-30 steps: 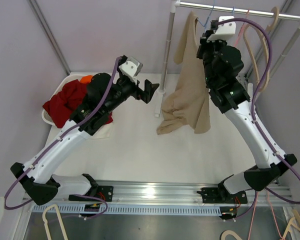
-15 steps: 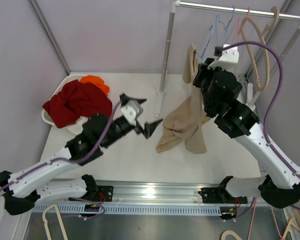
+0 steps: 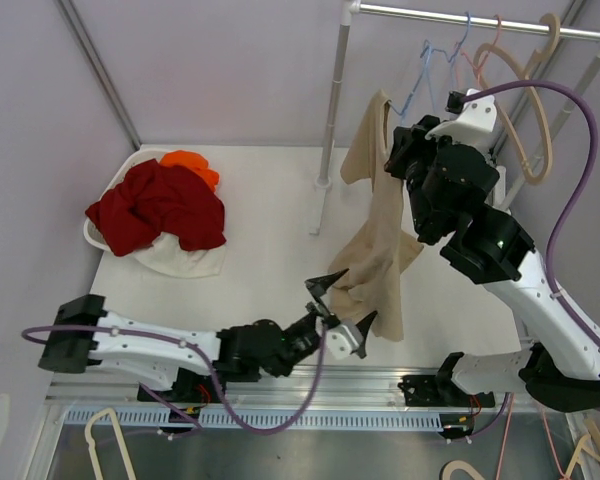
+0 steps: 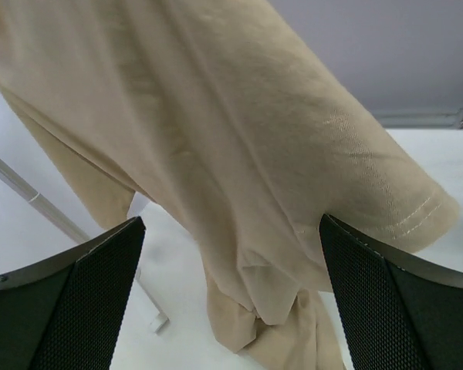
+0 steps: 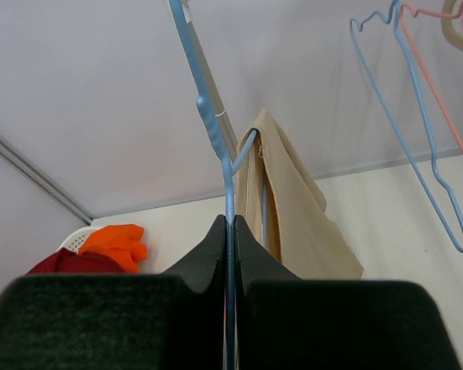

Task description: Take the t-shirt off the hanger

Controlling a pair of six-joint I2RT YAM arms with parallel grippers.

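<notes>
The tan t-shirt (image 3: pixel 378 235) hangs from a blue hanger (image 5: pixel 209 117) over the right half of the bench (image 3: pixel 260 250). Only the right wrist view shows the right end effector (image 5: pixel 228 231) pinching the hanger's wire (the top view hides this). The left end effector (image 3: pixel 346 305) is spread wide at the shirt's hem.
</notes>
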